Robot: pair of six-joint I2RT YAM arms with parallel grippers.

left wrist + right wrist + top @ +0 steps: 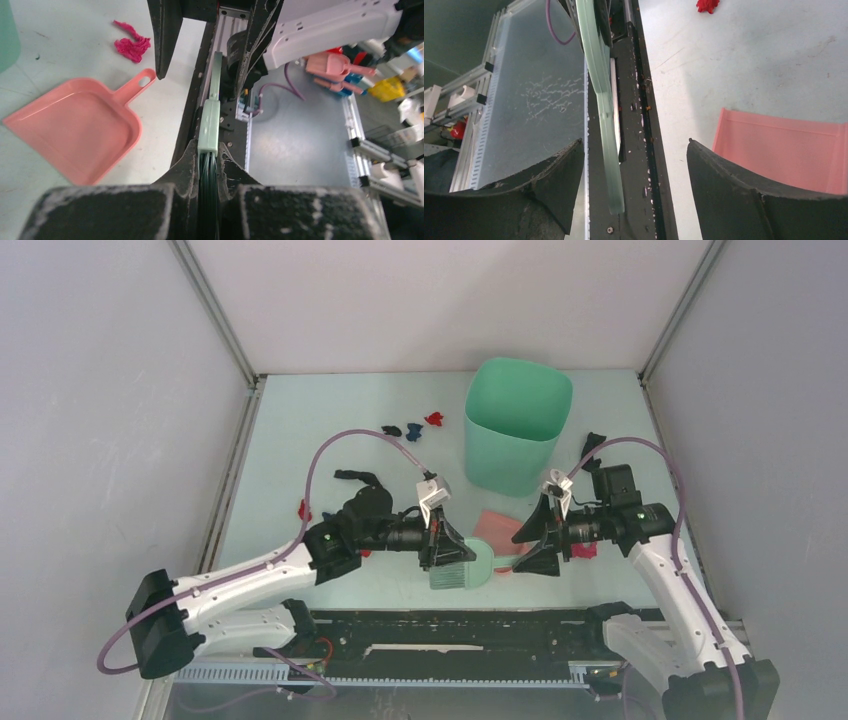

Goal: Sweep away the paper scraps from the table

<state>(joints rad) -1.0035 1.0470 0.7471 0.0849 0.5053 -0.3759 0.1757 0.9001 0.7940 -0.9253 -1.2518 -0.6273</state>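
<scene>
Two arms low near the front edge, brush gripped, scraps still scattered

Several paper scraps lie spread over the table. Three of them, black, dark blue and red, sit in a short row near the far edge, just left of the tall mint-green bin. One red bit lies close to the left edge. A magenta bit sits toward the right edge, partly hidden by the right arm. A black bit lies just right of the bin.

The left gripper is clamped on the green hand brush. The left wrist view shows the pale green plastic just beyond the two fingers and the dark bristles squeezed between them. The brush head sits close to the near edge, about halfway along it.

The right gripper stands wide open and holds nothing, just right of the brush and facing it. In the right wrist view the brush's thin green edge shows in the gap, nearer one finger, but I cannot tell whether it touches.

The pink dustpan lies flat on the table between the two grippers and the bin. Its handle points toward the magenta bit.
</scene>
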